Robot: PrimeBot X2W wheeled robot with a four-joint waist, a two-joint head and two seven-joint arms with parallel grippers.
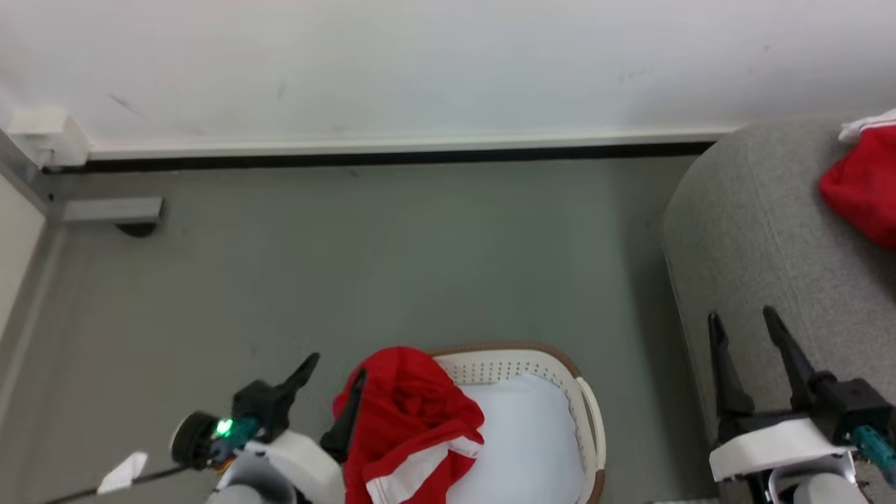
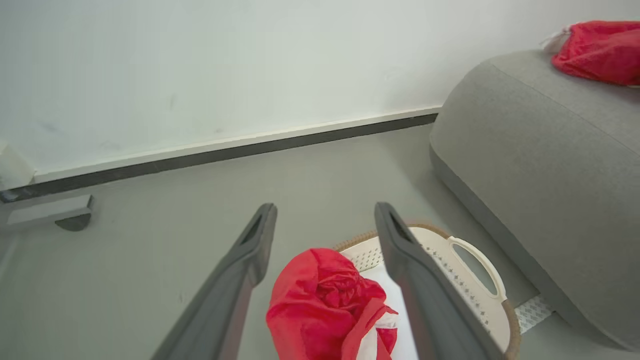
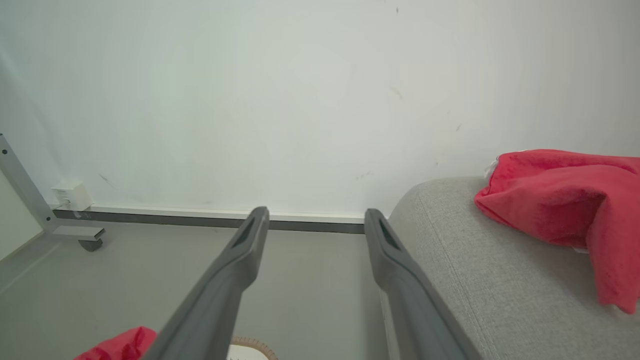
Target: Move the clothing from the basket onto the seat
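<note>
A bright red garment with white stripes [image 1: 409, 413] is heaped in the left part of the white basket [image 1: 514, 365] and hangs over its left rim. My left gripper [image 1: 338, 365] hovers open at that rim, its right finger against the red cloth. In the left wrist view the clothing [image 2: 325, 295] lies below, between the spread fingers of the left gripper [image 2: 326, 207], in the basket [image 2: 450, 270]. My right gripper [image 1: 741, 315] stands open over the grey seat [image 1: 756, 231], holding nothing. Another red garment [image 1: 864, 185] lies on the seat at the far right.
A white wall with a dark baseboard [image 1: 392, 157] runs along the back. A metal frame leg with a caster [image 1: 105, 210] sits at the left. Grey floor [image 1: 420, 266] lies between wall, basket and seat. A small white tape tag is on my left gripper's cable at the lower left.
</note>
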